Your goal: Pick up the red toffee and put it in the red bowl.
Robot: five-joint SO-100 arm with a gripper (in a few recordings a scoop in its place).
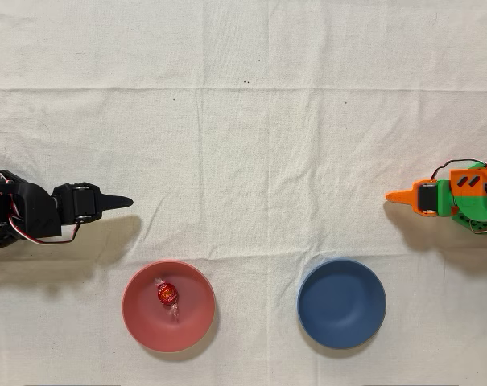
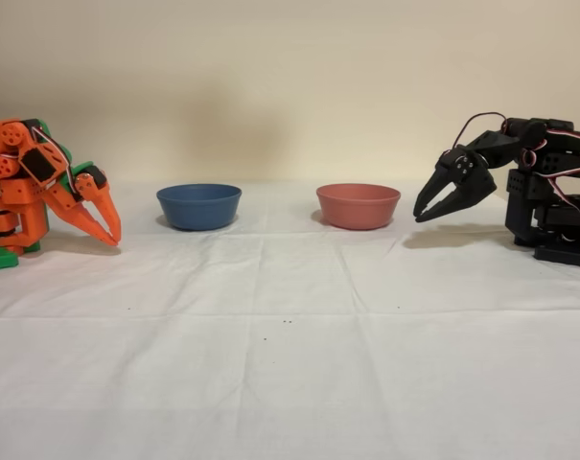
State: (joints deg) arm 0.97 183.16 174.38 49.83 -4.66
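The red toffee [image 1: 166, 294] lies inside the red bowl [image 1: 188, 322], in its upper left part, with its twisted tail pointing toward the bowl's middle. In the fixed view the red bowl [image 2: 358, 206] stands right of centre and its wall hides the toffee. The black arm is folded back at the left edge of the overhead view. Its gripper [image 1: 122, 202] is shut with nothing in it, above and left of the bowl and apart from it. From the side, the gripper [image 2: 422, 213] hangs low just right of the bowl, tips pointing down.
A blue bowl [image 1: 341, 303] of the same size sits to the right of the red one in the overhead view, and to its left [image 2: 198, 206] in the fixed view. The orange arm [image 1: 452, 197] stands idle at the far side. White cloth covers the table.
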